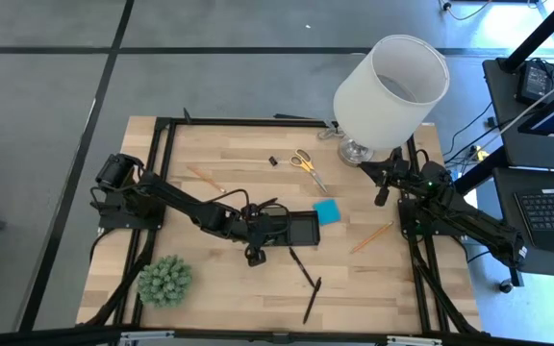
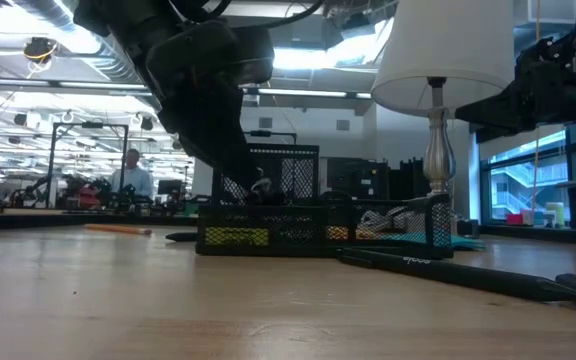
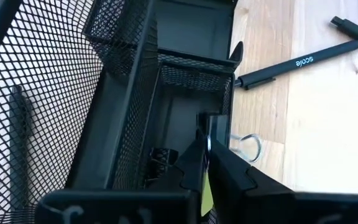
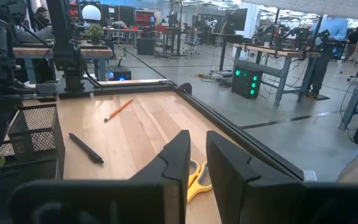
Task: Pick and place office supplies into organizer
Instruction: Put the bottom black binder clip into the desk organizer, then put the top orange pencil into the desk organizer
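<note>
The black mesh organizer [image 1: 301,229] stands mid-table. My left gripper [image 3: 206,146] reaches down into one of its compartments [image 3: 179,118], fingers together. A black clip [image 3: 159,160] lies in that compartment, and a clip's wire loop [image 3: 247,147] shows beside one finger. On the table lie three black pens [image 1: 301,267], a blue pad [image 1: 327,212], yellow-handled scissors [image 1: 306,165], orange pencils [image 1: 205,179] and a small black clip [image 1: 272,161]. My right gripper [image 4: 197,155] waits at the right edge, slightly open and holding nothing. My left gripper comes slanting down from the table's left side, with its fingertips [image 3: 219,158] inside the organizer. The wire loop [image 2: 259,184] sits right at the tips. The fingers hide the place, so I cannot tell whether they touch it.
A big white lamp [image 1: 390,91] stands at the far right, close to my right arm. A green spiky plant ball [image 1: 165,280] sits at the near left. A second pencil [image 1: 371,237] lies right of the organizer. Bare wood lies along the near edge.
</note>
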Robot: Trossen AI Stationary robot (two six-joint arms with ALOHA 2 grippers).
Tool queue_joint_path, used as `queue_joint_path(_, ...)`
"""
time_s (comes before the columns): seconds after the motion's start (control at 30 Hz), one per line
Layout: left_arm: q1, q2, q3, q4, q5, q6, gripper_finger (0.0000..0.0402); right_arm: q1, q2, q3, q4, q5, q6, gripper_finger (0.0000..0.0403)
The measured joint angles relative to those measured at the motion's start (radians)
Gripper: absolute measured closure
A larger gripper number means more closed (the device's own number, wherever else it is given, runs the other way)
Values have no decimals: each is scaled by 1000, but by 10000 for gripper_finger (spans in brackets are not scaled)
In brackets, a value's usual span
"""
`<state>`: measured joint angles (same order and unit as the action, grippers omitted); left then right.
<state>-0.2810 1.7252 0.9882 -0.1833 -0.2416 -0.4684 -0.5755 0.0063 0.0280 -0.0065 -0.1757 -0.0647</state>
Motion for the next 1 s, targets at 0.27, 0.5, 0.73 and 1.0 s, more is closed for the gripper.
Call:
queue_joint_path(0.27,2,0,0,0,-27,11,358,0,0,0,0,0,0,345)
queue_joint_path(0.5,2,-40,18,-22,7,45,353,0,0,0,0,0,0,345)
queue_joint_path(0.73,-33,-166,61,-99,70,269,357,0,0,0,0,0,2,345)
queue_joint_path(1.0,-55,-344,87,-427,-228,168,347,0,0,0,0,0,-1,345)
